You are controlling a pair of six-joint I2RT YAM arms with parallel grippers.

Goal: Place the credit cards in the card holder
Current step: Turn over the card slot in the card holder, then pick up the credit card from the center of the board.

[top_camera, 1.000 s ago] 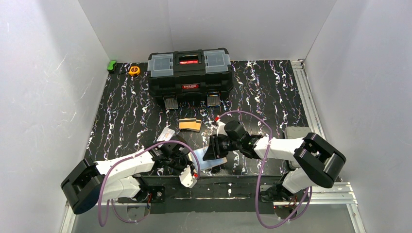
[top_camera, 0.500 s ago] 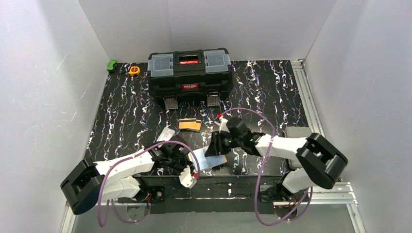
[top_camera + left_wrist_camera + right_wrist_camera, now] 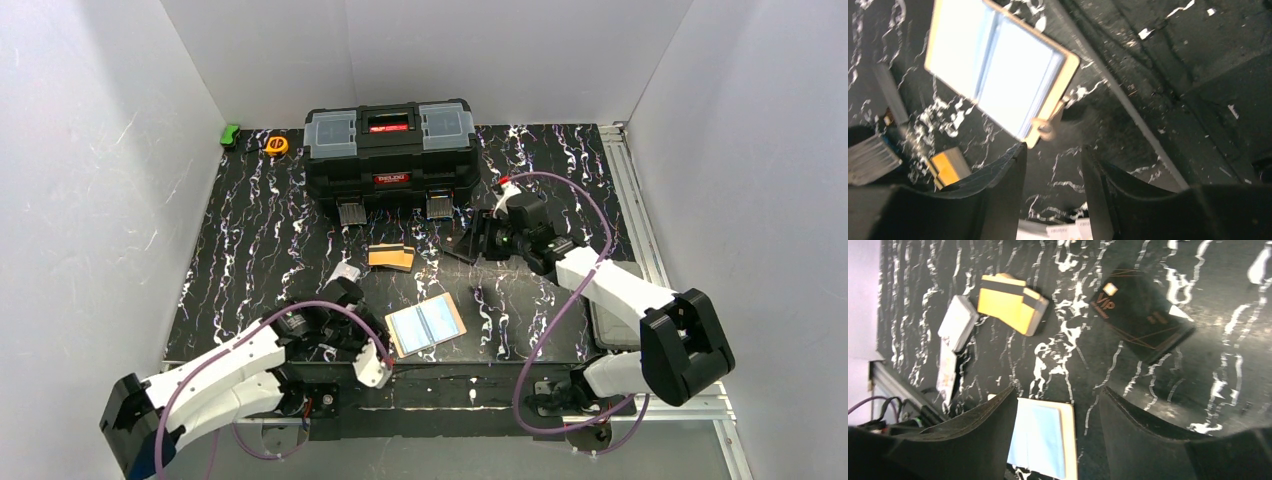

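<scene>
Now the card holder lies opened flat near the front edge of the table, clear pockets facing up, with no card visibly in them. The left gripper hangs just beside the holder's snap tab, jaws parted and empty. The right gripper hovers well away, toward the toolbox, jaws spread wide with nothing between them. Below it lie the credit cards, orange with a dark stripe, and a black card marked VIP. Pale cards lie just beside the orange ones, though the wrist view is too blurred to say what they are.

The step in hand appears to be fetching the first card. The next move calls for the right gripper to settle over one thin card, catch it by its edges off the marbled surface and carry it back to a pocket mouth. The left gripper is probably needed to steady the loose holder.

A second ago both grippers met at the holder, which already lay open flat beneath them. Since then it has stayed lying flat, the left arm has drawn back to the near edge, and the right arm has swung out toward the far side.
</scene>
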